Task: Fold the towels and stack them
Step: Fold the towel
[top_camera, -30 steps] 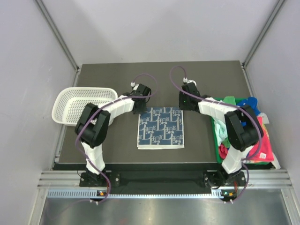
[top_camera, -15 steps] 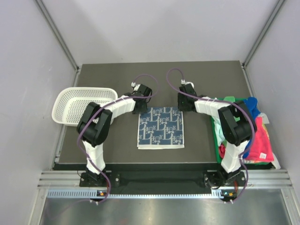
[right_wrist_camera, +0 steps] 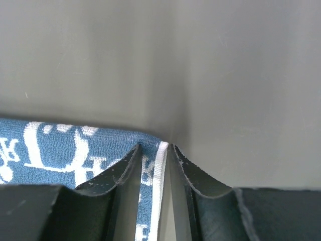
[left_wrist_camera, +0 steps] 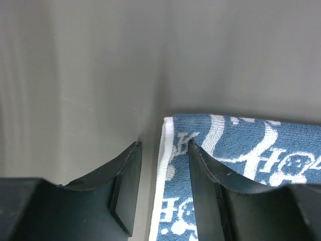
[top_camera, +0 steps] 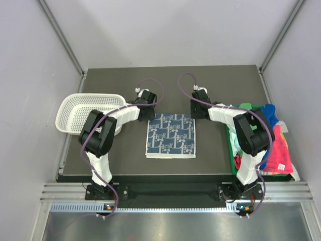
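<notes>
Top external: blue-and-white towel point(top_camera: 170, 135), left gripper point(top_camera: 148, 117) and right gripper point(top_camera: 195, 116) at far corners.

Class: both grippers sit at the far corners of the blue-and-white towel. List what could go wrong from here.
1. The left gripper has open jaws straddling the white hem and a strip of the patterned part of the blue-and-white towel. Closing there may catch just a thin edge, which could slip out on lifting.
2. The right gripper has narrower jaws around the opposite hem. If one corner holds and the other does not, the towel would probably drag askew.
</notes>
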{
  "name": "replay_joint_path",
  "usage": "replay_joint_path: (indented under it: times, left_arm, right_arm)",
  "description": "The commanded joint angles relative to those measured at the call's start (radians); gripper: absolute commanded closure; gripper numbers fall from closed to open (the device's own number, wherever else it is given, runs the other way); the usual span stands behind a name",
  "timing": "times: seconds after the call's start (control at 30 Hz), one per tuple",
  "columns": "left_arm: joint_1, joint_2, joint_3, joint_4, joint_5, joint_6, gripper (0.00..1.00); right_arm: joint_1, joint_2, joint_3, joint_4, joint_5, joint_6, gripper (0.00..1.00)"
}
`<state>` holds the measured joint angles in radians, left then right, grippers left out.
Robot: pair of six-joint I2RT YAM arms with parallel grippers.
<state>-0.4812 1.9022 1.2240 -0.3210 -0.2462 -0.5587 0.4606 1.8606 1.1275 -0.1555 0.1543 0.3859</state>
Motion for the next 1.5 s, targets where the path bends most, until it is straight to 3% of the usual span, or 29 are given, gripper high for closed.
replay_joint_path:
  times: [0.0, 0.47, 0.6, 0.8, 1.33, 1.47]
  left_arm:
    - [0.018, -0.045, -0.029, 0.054, 0.015, 0.017, 0.53]
    - [0.038, -0.106, -0.093, 0.164, 0.077, 0.039, 0.52]
    - [0.044, -0.149, -0.152, 0.260, 0.113, 0.045, 0.51]
    - [0.050, -0.101, -0.103, 0.212, 0.097, 0.054, 0.51]
    - [0.053, -0.015, -0.121, 0.295, 0.117, 0.046, 0.59]
    - [0.053, 0.000, -0.118, 0.295, 0.122, 0.046, 0.66]
  right_arm:
    - [0.006, 0.022, 0.008, 0.039, -0.006, -0.002, 0.73]
    - [0.001, 0.026, 0.014, 0.036, -0.004, -0.016, 0.80]
    - [0.001, 0.028, 0.017, 0.033, -0.002, -0.018, 0.80]
    - [-0.002, 0.028, 0.018, 0.034, -0.004, -0.019, 0.80]
    - [-0.002, 0.031, -0.005, 0.053, -0.015, -0.013, 0.80]
    - [-0.002, 0.022, -0.015, 0.060, -0.019, -0.010, 0.81]
